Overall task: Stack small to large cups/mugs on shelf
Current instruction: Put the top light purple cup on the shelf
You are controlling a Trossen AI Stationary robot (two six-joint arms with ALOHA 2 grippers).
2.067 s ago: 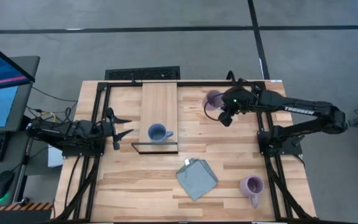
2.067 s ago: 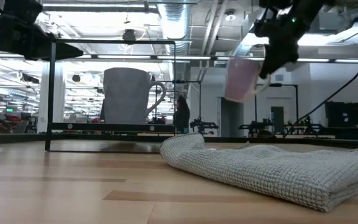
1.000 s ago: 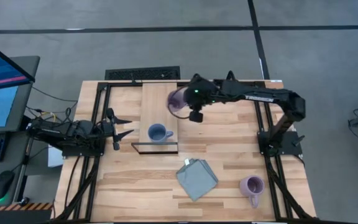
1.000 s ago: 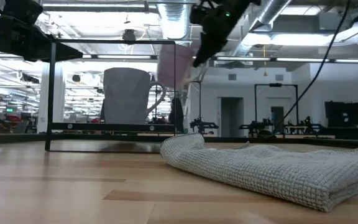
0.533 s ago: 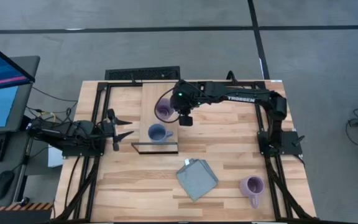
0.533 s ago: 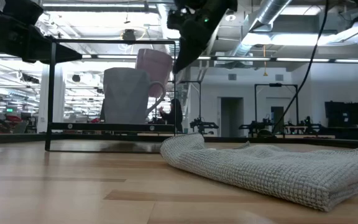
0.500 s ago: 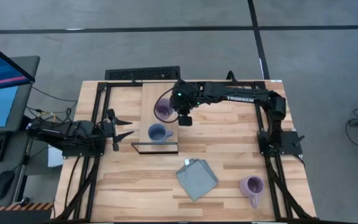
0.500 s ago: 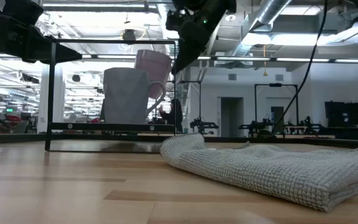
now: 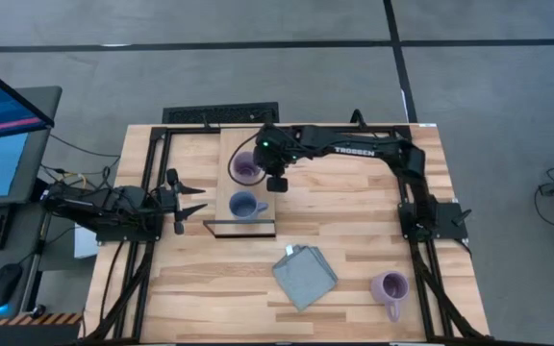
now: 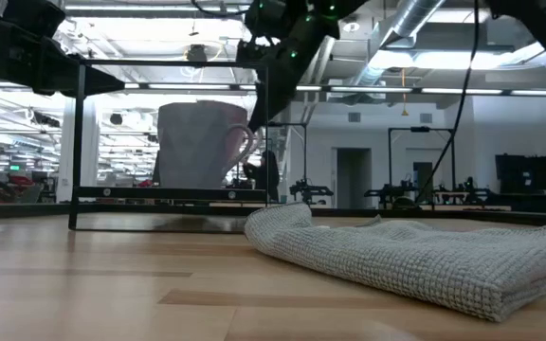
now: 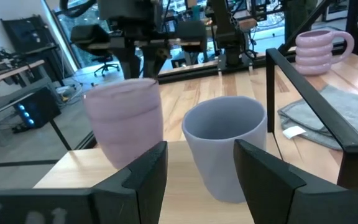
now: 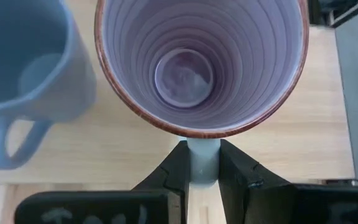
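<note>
Over shelf (image 9: 245, 144): right claw (image 9: 273, 171) pinching lilac mug (image 9: 245, 168) handle.

From above, the right pincer (image 9: 266, 169) reaches over the shelf (image 9: 246, 144), clamped on a lilac mug (image 9: 245, 167) just behind the blue mug (image 9: 244, 205). The left pincer (image 9: 192, 199) waits beside the shelf, fingers apart. A grey-blue cloth (image 9: 304, 277) and a second lilac mug (image 9: 390, 286) sit near the table (image 9: 354, 235) front.
</note>
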